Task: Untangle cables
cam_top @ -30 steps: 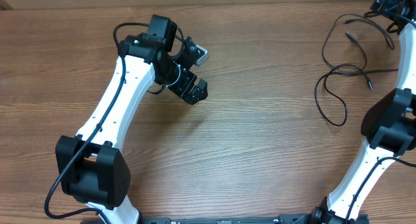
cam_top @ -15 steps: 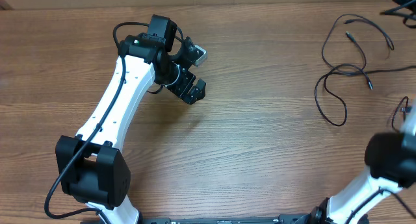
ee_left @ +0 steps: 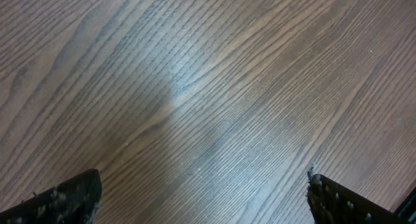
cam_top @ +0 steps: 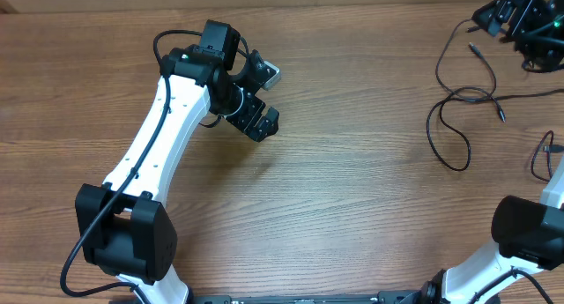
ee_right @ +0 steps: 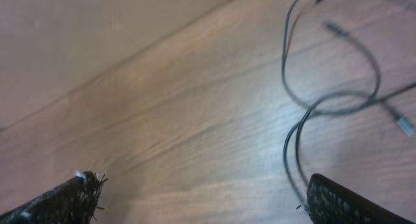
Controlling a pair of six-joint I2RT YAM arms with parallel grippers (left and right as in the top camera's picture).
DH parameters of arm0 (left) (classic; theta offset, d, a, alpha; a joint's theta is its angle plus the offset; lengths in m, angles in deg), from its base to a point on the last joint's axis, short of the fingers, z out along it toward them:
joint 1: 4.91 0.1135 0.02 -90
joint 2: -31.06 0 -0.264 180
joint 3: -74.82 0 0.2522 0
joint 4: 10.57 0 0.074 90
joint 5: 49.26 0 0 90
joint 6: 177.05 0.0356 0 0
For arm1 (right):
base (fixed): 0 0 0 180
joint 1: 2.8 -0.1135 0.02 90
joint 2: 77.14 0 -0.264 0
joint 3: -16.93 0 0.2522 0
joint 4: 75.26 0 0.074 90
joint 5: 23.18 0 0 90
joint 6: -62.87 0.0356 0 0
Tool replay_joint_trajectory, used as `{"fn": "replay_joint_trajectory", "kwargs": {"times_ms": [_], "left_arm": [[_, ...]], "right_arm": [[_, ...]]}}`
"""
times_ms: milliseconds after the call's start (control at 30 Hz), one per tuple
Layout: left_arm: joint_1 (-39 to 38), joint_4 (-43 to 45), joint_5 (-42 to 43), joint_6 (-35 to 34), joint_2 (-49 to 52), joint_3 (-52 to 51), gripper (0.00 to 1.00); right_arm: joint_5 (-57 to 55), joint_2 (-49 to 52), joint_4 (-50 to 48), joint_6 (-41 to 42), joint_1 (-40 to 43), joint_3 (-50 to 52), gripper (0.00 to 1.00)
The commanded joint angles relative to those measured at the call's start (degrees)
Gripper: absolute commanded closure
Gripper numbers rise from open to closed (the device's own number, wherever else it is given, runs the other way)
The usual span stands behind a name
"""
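Wood-grain table (cam_top: pixel 352 207) fills every view. On its far right part lie the cables (cam_top: pixel 464 91), thin black cords in loose loops that cross each other, with small plugs at the ends. The right gripper (ee_right: pixel 201 191) hangs above the far right corner, near the far ends of the cables, its jaws spread wide and holding nothing. The left gripper (ee_left: pixel 205 191) is well apart from them, over plain wood on the left side, also released and empty.
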Motion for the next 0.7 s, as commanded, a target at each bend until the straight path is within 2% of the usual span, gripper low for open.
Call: {"fn": "replay_joint_trajectory", "kwargs": {"times_ms": [0,667], "left_arm": [[0.13,0.04,-0.37,1.25,0.24,1.01,0.00],[0.13,0.07,-0.37,1.25,0.24,1.01,0.00]], "right_arm": [[2.58,-0.52,1.90,0.20,-0.17,-0.50,0.00],[2.56,-0.52,6.54,0.20,-0.17,-0.50,0.00]]}}
